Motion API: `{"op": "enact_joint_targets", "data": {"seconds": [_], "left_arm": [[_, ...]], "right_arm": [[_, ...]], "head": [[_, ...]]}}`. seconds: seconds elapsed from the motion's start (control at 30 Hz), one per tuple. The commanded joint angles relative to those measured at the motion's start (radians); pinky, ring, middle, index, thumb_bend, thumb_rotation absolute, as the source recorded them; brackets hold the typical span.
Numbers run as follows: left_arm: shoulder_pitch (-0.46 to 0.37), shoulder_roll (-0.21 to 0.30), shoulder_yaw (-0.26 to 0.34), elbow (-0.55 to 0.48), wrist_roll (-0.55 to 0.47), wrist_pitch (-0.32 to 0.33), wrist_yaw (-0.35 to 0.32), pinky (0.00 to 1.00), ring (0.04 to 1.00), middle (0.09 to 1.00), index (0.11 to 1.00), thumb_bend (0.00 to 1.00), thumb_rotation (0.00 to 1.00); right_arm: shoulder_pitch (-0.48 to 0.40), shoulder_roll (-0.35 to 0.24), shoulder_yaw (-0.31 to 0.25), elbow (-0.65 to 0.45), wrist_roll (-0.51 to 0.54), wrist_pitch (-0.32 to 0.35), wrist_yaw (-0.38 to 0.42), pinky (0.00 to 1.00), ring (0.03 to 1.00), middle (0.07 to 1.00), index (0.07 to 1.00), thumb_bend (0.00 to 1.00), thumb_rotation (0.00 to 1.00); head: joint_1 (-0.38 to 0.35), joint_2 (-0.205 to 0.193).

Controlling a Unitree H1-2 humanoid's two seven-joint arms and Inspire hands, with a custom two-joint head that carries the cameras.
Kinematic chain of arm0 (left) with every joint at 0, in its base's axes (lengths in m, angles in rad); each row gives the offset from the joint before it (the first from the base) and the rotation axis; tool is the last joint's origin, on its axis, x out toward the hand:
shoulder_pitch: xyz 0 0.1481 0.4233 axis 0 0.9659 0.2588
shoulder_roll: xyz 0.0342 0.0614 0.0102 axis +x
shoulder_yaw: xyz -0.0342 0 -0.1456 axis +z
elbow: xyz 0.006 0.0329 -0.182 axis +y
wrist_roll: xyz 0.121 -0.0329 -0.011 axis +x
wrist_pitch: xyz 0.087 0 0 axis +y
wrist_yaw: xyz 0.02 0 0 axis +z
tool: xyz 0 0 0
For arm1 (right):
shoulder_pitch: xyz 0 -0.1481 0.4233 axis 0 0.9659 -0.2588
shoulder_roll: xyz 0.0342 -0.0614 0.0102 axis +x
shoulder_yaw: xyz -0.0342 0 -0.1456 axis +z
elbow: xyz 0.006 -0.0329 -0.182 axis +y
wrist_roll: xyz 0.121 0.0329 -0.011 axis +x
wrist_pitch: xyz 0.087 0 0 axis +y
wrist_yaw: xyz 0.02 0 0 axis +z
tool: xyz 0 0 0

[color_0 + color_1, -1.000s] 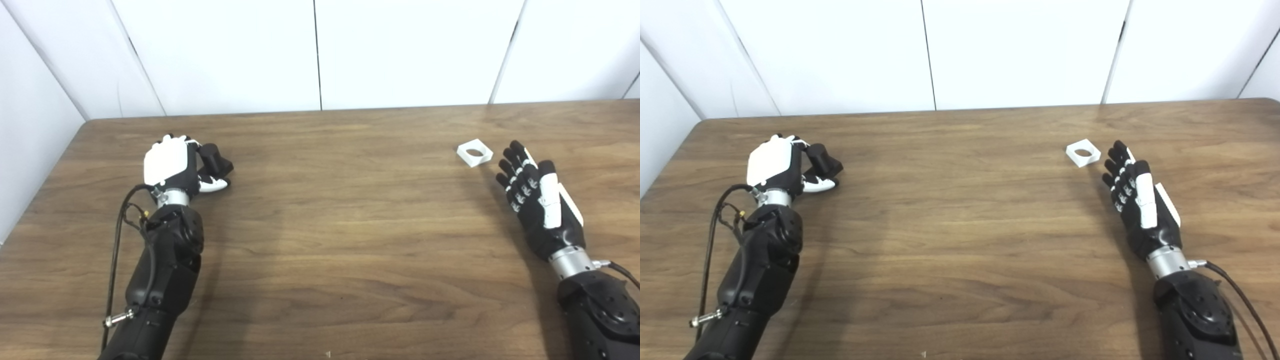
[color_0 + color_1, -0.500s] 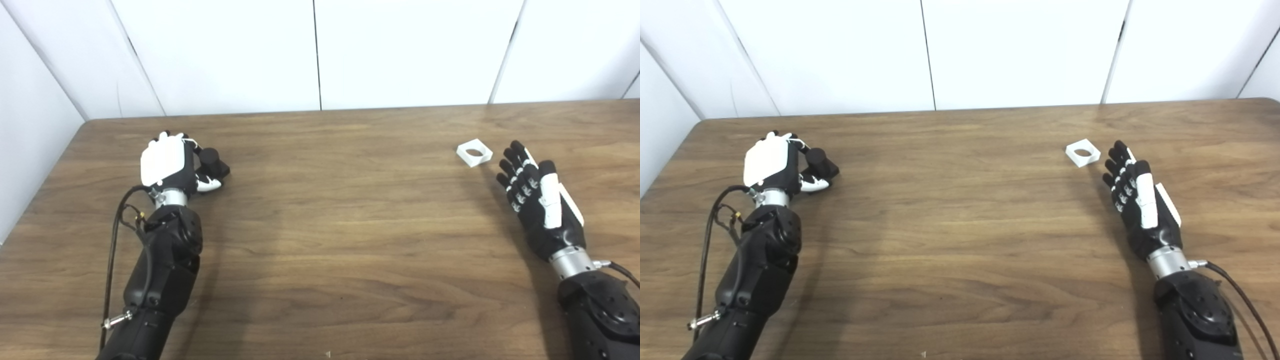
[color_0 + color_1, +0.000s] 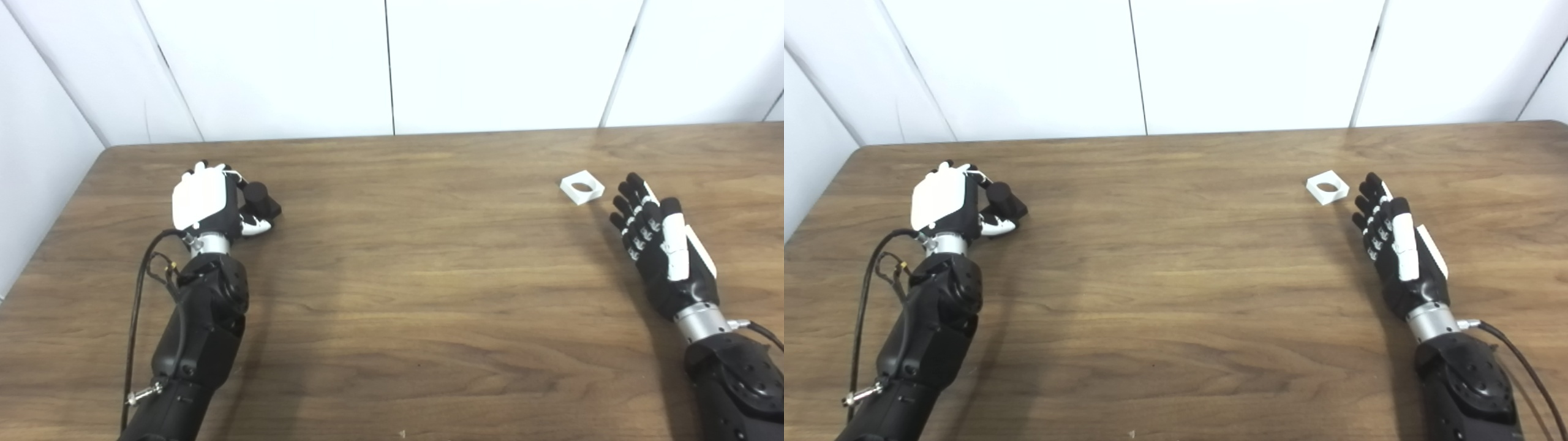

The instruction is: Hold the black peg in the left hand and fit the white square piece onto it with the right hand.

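Table [image 3: 392, 257]: brown wood-grain top, bounded at the back and the left by white wall panels [image 3: 490, 61].
Left hand [image 3: 205, 202]: at the far left of the table, white back plate facing up and towards the camera, fingers curled around the black peg.
Left thumb [image 3: 254, 227]: white-tipped, pressed in below the peg on the near side.
Black peg [image 3: 260, 199]: dark, with a round end showing; sticks out of the left hand's grip to the right and rests low, at or just above the wood. Contact with the table cannot be told from either view.
Left arm [image 3: 196, 324]: black, enters from the bottom edge on the left; a thin cable loops along its outer side.
White square piece [image 3: 582, 187]: lies flat on the table at the far right, round hole facing up, corners turned diamond-wise to the camera. Nothing holds it.
Right hand [image 3: 658, 245]: palm side turned towards the centre, fingers straight and slightly fanned, pointing up-left at the white piece; holds nothing.
Right fingertips [image 3: 631, 181]: near the piece's right corner, a narrow strip of bare wood between them; no contact.
Right arm [image 3: 1464, 380]: black with a silver wrist ring, enters at the bottom right; a cable runs off to the right.
Peg-to-piece separation: well apart, at opposite sides of the table.
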State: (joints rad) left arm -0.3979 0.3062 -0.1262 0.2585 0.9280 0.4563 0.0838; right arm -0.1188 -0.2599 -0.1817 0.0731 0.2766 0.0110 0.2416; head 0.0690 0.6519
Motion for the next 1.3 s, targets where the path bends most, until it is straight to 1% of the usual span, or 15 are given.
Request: {"op": "enact_joint_targets", "data": {"seconds": [0.0, 0.13, 0.3, 0.5, 0.6, 0.73, 0.97, 1.13, 1.27], "left_arm": [[0.000, 0.025, -0.006, -0.008, 0.003, 0.010, 0.011, 1.00, 0.998, 0.885, 0.487, 0.52, 0.07], [0.011, 0.027, -0.017, -0.025, -0.003, 0.004, 0.007, 1.00, 0.995, 0.881, 0.487, 0.52, 0.07], [0.036, 0.003, -0.020, -0.057, -0.033, -0.006, 0.019, 1.00, 0.991, 0.883, 0.487, 0.52, 0.07], [0.062, -0.003, -0.062, -0.091, -0.026, -0.003, 0.008, 1.00, 0.989, 0.889, 0.487, 0.52, 0.07], [0.077, -0.008, -0.076, -0.108, -0.029, -0.012, 0.017, 1.00, 0.982, 0.885, 0.487, 0.52, 0.07], [0.101, -0.023, -0.086, -0.132, -0.047, -0.025, 0.022, 1.00, 0.989, 0.886, 0.487, 0.52, 0.07], [0.134, -0.033, -0.123, -0.159, -0.042, -0.046, 0.029, 1.00, 0.989, 0.895, 0.487, 0.52, 0.07], [0.160, -0.054, -0.148, -0.185, -0.039, -0.059, 0.043, 1.00, 0.983, 0.887, 0.487, 0.52, 0.07], [0.174, -0.064, -0.171, -0.209, -0.025, -0.061, 0.042, 1.00, 0.985, 0.887, 0.488, 0.52, 0.07]], "right_arm": [[0.026, 0.000, -0.001, 0.015, 0.011, -0.031, 0.011, 1.00, 1.000, 1.000, 1.000, 0.64, 1.00], [0.023, 0.004, 0.000, 0.016, 0.006, -0.028, 0.003, 1.00, 1.000, 1.000, 1.000, 0.66, 1.00], [0.022, 0.011, 0.001, 0.013, 0.008, -0.027, -0.002, 1.00, 1.000, 1.000, 1.000, 0.64, 0.99], [0.021, 0.007, 0.007, 0.009, 0.010, -0.032, 0.009, 1.00, 1.000, 1.000, 1.000, 0.61, 1.00], [0.020, 0.005, 0.008, 0.013, 0.015, -0.037, 0.016, 1.00, 1.000, 1.000, 1.000, 0.59, 1.00], [0.020, 0.007, 0.009, 0.013, 0.011, -0.031, 0.012, 1.00, 1.000, 1.000, 1.000, 0.62, 1.00], [0.017, 0.013, 0.012, 0.012, 0.010, -0.030, 0.012, 1.00, 1.000, 1.000, 1.000, 0.64, 1.00], [0.019, 0.016, 0.011, 0.010, 0.014, -0.029, 0.012, 1.00, 1.000, 1.000, 1.000, 0.62, 1.00], [0.020, 0.018, 0.010, 0.013, 0.015, -0.030, 0.011, 1.00, 1.000, 1.000, 1.000, 0.63, 1.00]], "head": [[0.000, 0.001], [-0.003, 0.003], [-0.010, 0.004], [-0.011, 0.004], [-0.012, 0.005], [-0.015, 0.006], [-0.020, 0.005], [-0.022, 0.007], [-0.022, 0.007]]}}
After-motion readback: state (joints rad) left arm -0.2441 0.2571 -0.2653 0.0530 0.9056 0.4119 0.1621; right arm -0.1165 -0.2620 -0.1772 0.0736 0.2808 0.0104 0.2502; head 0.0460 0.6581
